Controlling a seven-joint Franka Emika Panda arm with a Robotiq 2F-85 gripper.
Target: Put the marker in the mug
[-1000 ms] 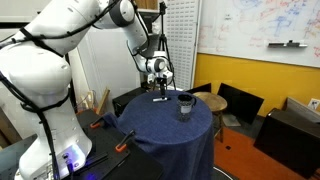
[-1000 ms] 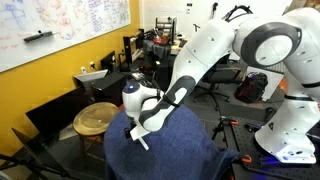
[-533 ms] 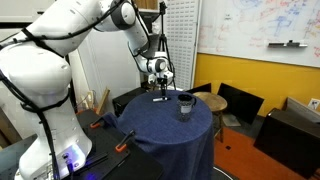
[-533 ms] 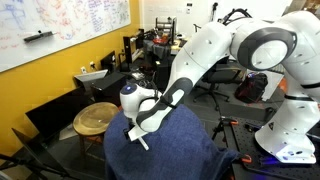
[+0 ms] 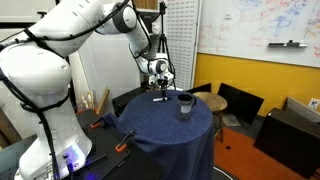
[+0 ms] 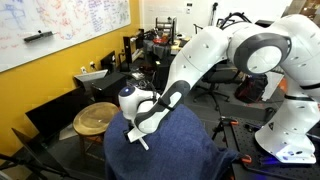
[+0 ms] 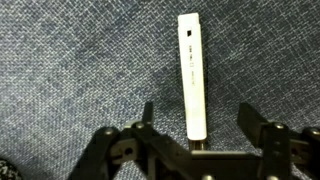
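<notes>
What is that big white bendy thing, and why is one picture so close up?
The big white thing is a robot arm, a machine that a person steers. Two pictures come from cameras standing in the room, each looking at it from a different spot. The close-up picture comes from a little camera on the arm's wrist. It looks down past the gripper, the two-fingered claw the arm uses to pick things up.

Below it is a round table covered with a blue cloth. A white marker lies on the cloth, and a dark mug stands nearby.

The gripper is open, with one finger on each side of the marker, not squeezing it. So nothing is held right now. The job is to put the marker in the mug.
</notes>
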